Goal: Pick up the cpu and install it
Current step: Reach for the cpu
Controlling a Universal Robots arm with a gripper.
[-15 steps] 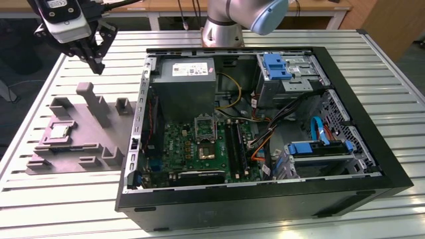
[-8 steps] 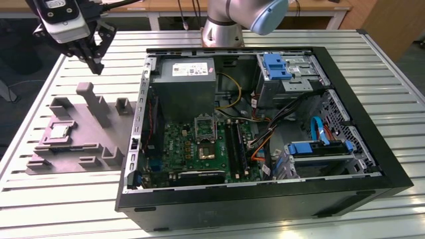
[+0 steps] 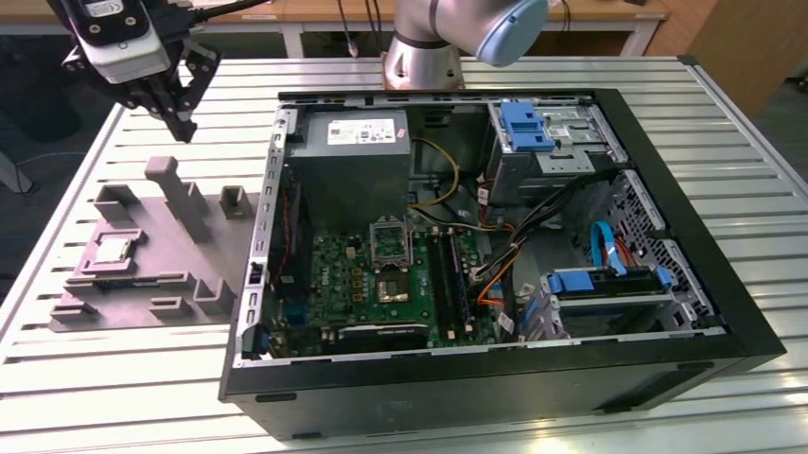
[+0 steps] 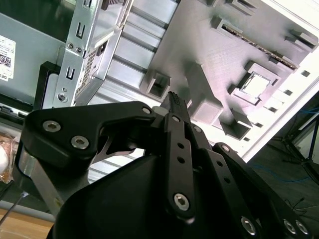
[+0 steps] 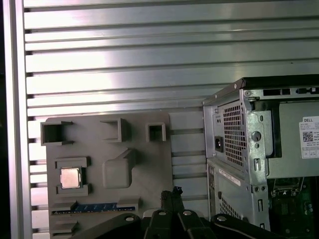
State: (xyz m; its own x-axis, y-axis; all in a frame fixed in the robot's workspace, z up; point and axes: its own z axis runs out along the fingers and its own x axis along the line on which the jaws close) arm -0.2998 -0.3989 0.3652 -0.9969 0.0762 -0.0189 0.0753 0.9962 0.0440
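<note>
**Closed pincer hangs high, well apart from the cpu in its holder**

The slatted metal table (image 3: 114,378) carries everything; the open computer case (image 3: 505,383) takes up its middle and the exterior view's right, with the motherboard (image 3: 378,284) lying flat inside and the big grey box (image 3: 354,184) above it; that box bears a white label (image 3: 367,132) with print and a code patch, and part of the label also shows at the frame edge in both wrist views; I see no other writing worth noting.

Just beside the case, on the exterior view's left, lies the grey moulded holder (image 3: 158,270) with its raised blocks and pockets.

The gripper (image 3: 184,128) hangs in the air above the far end of that holder, clear of the table and touching nothing; its fingers are drawn together at the tips and hold nothing, as both wrist views agree.

The dark socket (image 3: 390,241) on the board stands with its frame raised and looks unfilled.

The cpu (image 3: 114,251) sits flat in a square pocket of the holder, silvery top upward; from the gripper it lies toward the near side of the exterior view and somewhat to that view's left, and lower; in the first wrist view the cpu (image 5: 70,178) is well aside from the fingertips, not under them; being square, it has no long axis, and its edges run parallel to the holder's edges.
</note>
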